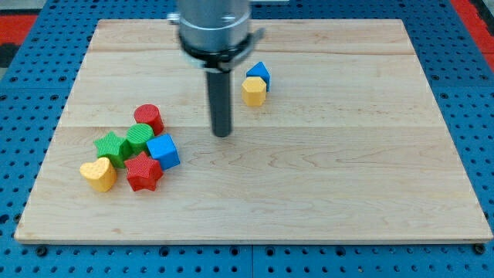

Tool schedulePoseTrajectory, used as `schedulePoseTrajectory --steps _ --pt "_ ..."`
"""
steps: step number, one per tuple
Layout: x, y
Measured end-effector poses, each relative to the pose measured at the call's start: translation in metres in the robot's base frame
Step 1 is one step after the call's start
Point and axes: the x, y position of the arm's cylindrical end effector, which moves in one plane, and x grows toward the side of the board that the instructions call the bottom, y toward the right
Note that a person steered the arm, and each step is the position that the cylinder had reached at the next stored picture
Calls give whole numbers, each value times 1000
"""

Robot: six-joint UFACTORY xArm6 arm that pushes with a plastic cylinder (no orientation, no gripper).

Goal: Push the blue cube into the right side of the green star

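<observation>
Camera view shows, nearest the view's bottom, a yellow heart [98, 174] and a red star [143, 171] on the wooden board [332, 177]. Just above them sit the green star [112, 146], a green cylinder [140, 137] and the blue cube [164, 150], which touches the cylinder and the red star, right of the green star. A red cylinder [148, 117] stands behind the cluster. My tip [222, 134] is a bare rod holding nothing, resting on the board right of and slightly above the blue cube, apart from it. Farthest back, a yellow block [253, 91] touches a blue block [258, 73].
</observation>
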Motion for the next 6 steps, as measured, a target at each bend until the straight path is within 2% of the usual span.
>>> schedulePoseTrajectory --steps 1,2,3,4,5,6 --pt "45 -30" --pt "64 -46" --pt "64 -83" --pt "43 -33" --pt "-12 -30" --pt "-40 -57"
